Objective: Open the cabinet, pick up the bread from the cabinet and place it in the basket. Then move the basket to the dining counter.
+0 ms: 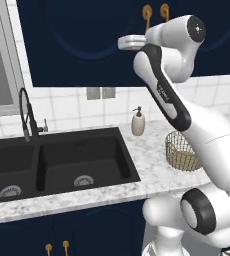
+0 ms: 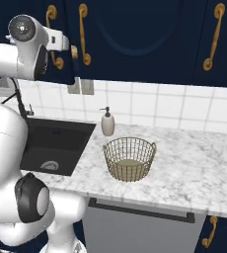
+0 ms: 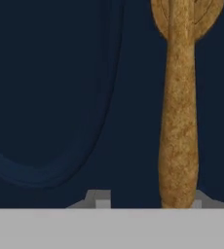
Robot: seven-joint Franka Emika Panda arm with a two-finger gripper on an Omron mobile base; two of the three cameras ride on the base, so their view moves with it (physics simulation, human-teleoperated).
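Observation:
The dark navy wall cabinet (image 1: 87, 40) (image 2: 145, 34) hangs above the counter with its doors shut. My gripper (image 3: 149, 199) (image 2: 72, 49) is raised against one door. Its fingers stand open around that door's long brass handle (image 3: 178, 121) (image 2: 83, 34). The handle lies close against the right fingertip (image 3: 199, 198), with a gap to the left one. The round tan wire basket (image 1: 179, 152) (image 2: 129, 158) stands on the marble counter below, nothing visible inside it. The bread is hidden behind the shut doors. The dining counter is out of view.
A cream soap dispenser (image 1: 138, 122) (image 2: 107, 123) stands by the tiled wall, left of the basket. The black double sink (image 1: 57, 160) with its dark faucet (image 1: 27, 115) lies further left. Navy base cabinets and a grey appliance front (image 2: 140, 227) sit under the counter.

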